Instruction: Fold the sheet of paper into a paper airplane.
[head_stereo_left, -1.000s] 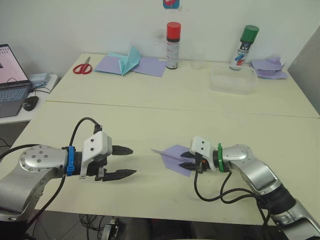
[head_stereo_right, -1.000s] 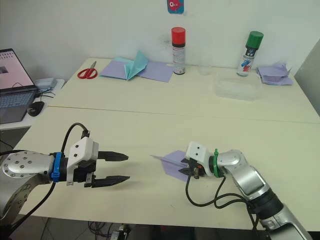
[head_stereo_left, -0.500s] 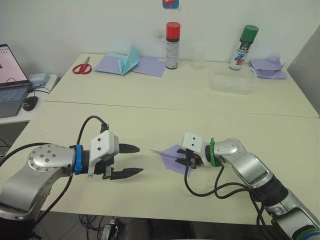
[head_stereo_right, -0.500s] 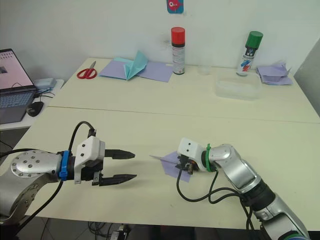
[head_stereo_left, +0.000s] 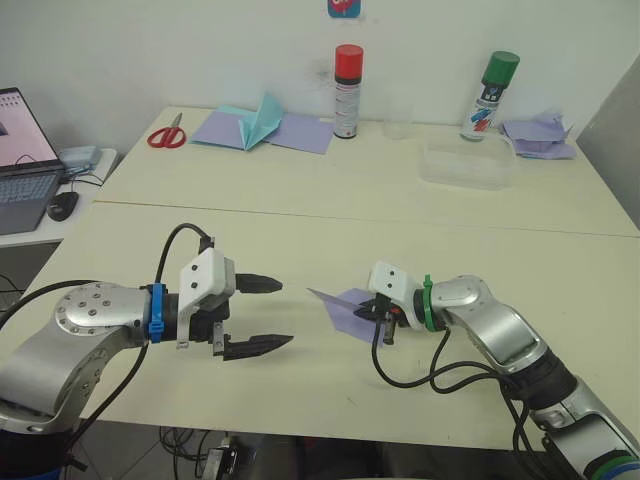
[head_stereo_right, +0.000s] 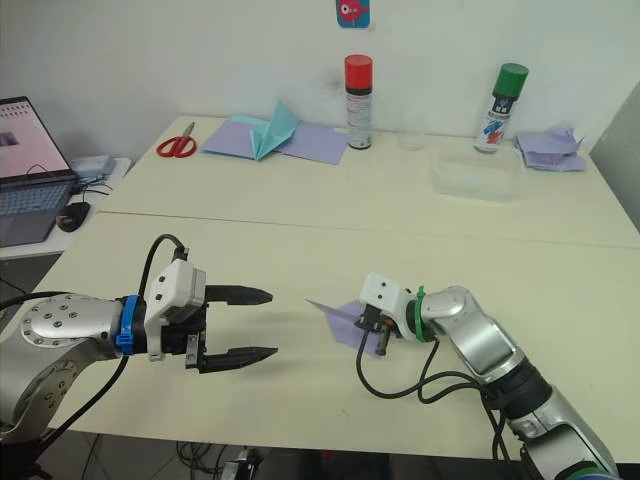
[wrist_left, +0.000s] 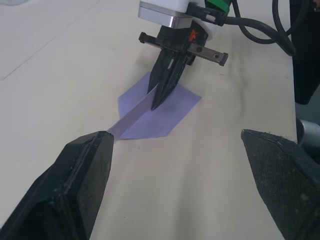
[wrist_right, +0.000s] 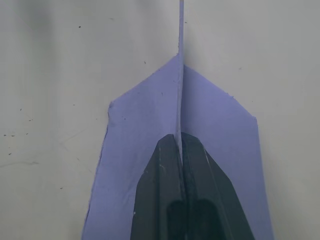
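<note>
The lavender sheet of paper (head_stereo_left: 345, 304) lies on the near table, folded into a pointed wedge with two flat wings and a raised centre ridge, its tip pointing to my left. My right gripper (head_stereo_left: 368, 312) is shut on that ridge from the wide end; the right wrist view has its black fingers (wrist_right: 162, 190) pinching the fold with the wings (wrist_right: 140, 135) spread on both sides. My left gripper (head_stereo_left: 279, 314) hovers open just left of the tip, not touching it. In the left wrist view its fingers (wrist_left: 82, 175) frame the paper (wrist_left: 165, 112).
At the back left a teal paper plane (head_stereo_left: 262, 118) rests on lavender sheets beside red scissors (head_stereo_left: 165, 132). A red-capped can (head_stereo_left: 346, 90), a green-capped can (head_stereo_left: 488, 95), a clear tray (head_stereo_left: 466, 162) and crumpled lavender paper (head_stereo_left: 540, 137) line the back. A laptop (head_stereo_left: 20, 165) sits far left.
My left gripper has moved right toward the paper's tip and its fingers stand a little wider. My right gripper has shifted slightly left, and has closed on the fold.
</note>
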